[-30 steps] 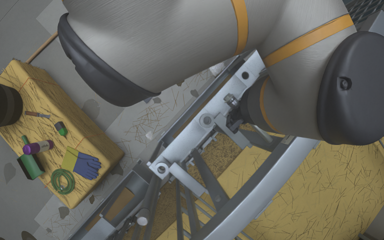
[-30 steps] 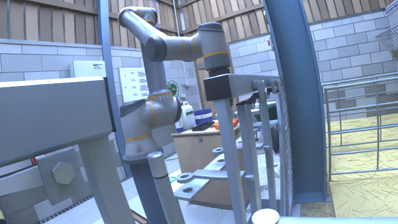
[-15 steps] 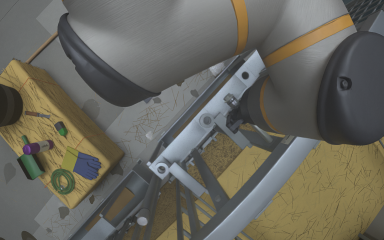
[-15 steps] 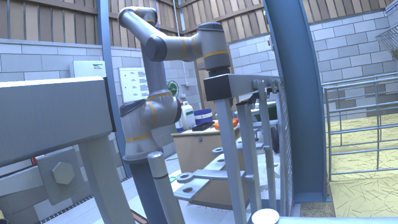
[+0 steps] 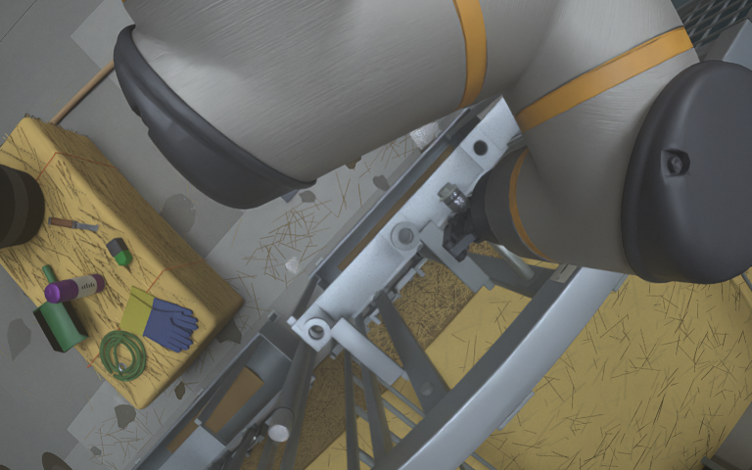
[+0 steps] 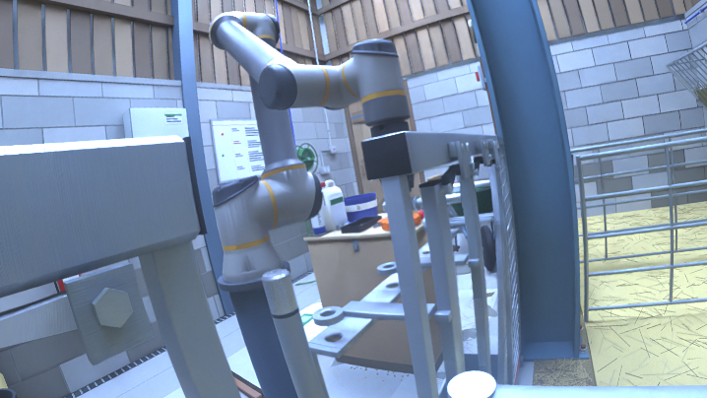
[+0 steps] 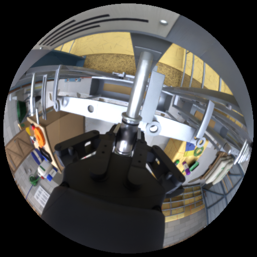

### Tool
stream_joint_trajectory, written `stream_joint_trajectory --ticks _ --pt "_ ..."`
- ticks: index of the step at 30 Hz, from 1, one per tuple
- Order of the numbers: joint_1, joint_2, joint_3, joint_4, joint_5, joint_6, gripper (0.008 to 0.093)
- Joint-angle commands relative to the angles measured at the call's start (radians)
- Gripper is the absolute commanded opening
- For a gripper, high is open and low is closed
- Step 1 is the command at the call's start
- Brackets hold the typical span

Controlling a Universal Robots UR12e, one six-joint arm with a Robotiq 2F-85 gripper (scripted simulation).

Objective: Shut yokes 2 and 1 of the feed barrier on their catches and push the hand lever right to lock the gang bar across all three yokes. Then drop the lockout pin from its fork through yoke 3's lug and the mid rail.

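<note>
The steel hand lever lies across over the pale mid rail of the feed barrier. A round lug hole sits just right of the lever, and another lug shows on the top rail. Yoke bars slope down below the rail toward the straw. The hand lever is in view. My gripper comes at the lever's grip end from above and is closed around it, holding the lever.
A straw bale to the left of the barrier carries a glove, a coiled green cord and a purple-capped can. The arm's big links hang over the rail. A curved steel post stands beside the barrier.
</note>
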Motion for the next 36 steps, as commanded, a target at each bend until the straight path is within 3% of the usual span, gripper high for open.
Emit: stream_joint_trajectory --ticks 1,10,32,36 --pt "0.000 0.000 -0.001 0.000 0.000 0.000 0.0080" --pt "0.000 0.000 -0.001 0.000 0.000 0.000 0.0080" --pt "0.000 0.000 -0.001 0.000 0.000 0.000 0.0515" --pt "0.000 0.000 -0.001 0.000 0.000 0.000 0.0530"
